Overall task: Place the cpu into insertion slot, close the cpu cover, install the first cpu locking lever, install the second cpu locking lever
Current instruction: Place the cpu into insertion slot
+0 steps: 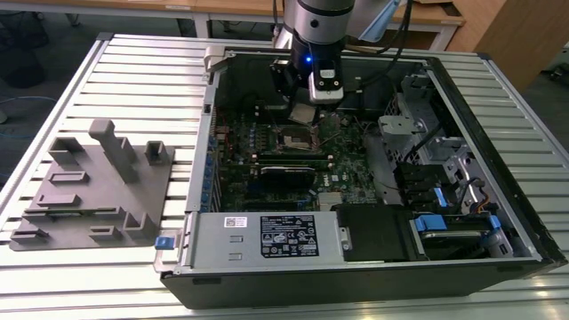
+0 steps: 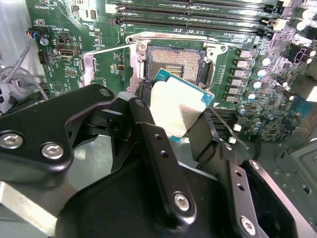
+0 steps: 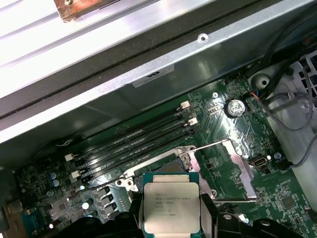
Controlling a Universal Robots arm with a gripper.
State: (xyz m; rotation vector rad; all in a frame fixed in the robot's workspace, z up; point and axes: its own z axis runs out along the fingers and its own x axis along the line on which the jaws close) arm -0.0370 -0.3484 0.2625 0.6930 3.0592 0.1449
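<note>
**Over the open socket, a processor held for seating**

Inside the opened computer case [image 1: 356, 277] on the slatted counter [image 1: 89, 73], the arm's end effector [image 2: 176, 113] is clenched on the cpu [image 2: 179, 106]; its fingers [image 2: 148, 139] press two opposite edges of the chip. The chip hangs just above the insertion slot [image 2: 173, 62], apart from it and seemingly at an angle to it; in the second wrist view it overlaps the socket's near edge, and the contact field beyond lies bare. The cpu cover [image 3: 238, 166] stands swung open beside the socket; a thin wire lever [image 2: 229, 130] lies released along the board; neither looks to have been dealt with yet. On this evidence the work stands at the first step, placing the chip. That placement appears to call for levelling the chip, squaring its corners with the socket's silvery rim, and lowering it straight and gently; a skewed entry could bend the fine contacts. Long black memory slots [image 3: 133, 141] run just beside the socket, clear of the held chip.
</note>
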